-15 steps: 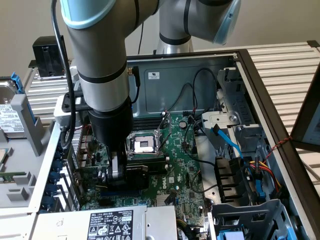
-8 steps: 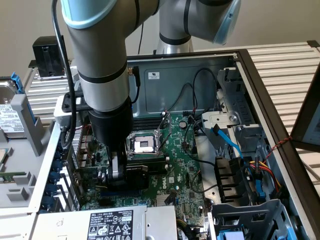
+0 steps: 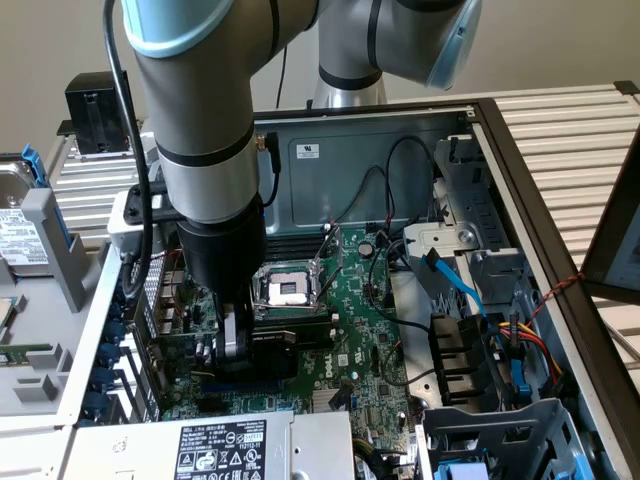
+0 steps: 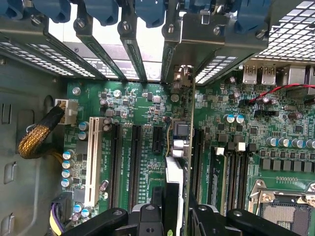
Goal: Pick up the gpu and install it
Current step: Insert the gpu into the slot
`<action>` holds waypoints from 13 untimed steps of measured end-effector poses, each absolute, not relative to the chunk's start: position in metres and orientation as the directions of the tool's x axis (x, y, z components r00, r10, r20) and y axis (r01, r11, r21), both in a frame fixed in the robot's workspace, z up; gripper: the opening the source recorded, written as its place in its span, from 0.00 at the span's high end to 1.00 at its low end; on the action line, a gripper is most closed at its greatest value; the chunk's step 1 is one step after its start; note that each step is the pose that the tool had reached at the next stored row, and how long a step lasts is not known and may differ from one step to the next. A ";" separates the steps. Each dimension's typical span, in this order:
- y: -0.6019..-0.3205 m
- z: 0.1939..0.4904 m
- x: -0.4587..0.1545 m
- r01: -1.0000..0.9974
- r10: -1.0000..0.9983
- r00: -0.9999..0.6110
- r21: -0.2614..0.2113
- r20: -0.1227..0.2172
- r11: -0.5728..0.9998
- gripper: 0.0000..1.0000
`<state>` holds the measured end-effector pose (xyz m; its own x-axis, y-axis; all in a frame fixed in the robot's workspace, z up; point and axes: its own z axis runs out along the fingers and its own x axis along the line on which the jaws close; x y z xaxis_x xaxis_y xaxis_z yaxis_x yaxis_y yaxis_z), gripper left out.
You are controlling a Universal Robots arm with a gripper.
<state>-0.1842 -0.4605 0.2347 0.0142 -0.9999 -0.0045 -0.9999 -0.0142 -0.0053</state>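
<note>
On the exterior view's left, a grey hard drive with a white label (image 3: 18,232) is lying on the pale worktop (image 3: 60,180) beside the open black computer case (image 3: 520,190). Moving right, the grey robot arm (image 3: 200,120) is reaching down into the case, and its black gripper (image 3: 232,345) is hovering just above the green motherboard (image 3: 350,330), near the silver processor socket (image 3: 288,290).

In the wrist view the gripper (image 4: 178,216) is closing on the gpu (image 4: 183,147), a short green card seen edge-on with its silver end bracket (image 4: 183,76) sitting among the rear slot covers. The card is standing upright over a black expansion slot (image 4: 156,137); whether it is fully seated I cannot tell. So the pick-up looks done and the installing is under way, judging by this pose.

Further right, blue cables (image 3: 455,285) and grey drive bays (image 3: 500,420) are filling the case, with a slatted surface (image 3: 570,130) beyond.
</note>
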 end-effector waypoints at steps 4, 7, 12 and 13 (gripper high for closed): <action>-0.461 0.235 -0.184 -1.000 -1.000 0.015 -0.005 -0.004 -0.015 0.72; -0.461 0.234 -0.184 -1.000 -1.000 0.015 -0.005 -0.004 -0.015 0.72; -0.461 0.234 -0.184 -1.000 -1.000 0.016 -0.005 -0.004 -0.016 0.72; -0.461 0.234 -0.184 -1.000 -1.000 0.016 -0.005 -0.004 -0.016 0.72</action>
<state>-0.1842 -0.4605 0.2344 0.0157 -0.9999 -0.0043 -0.9999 -0.0157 -0.0051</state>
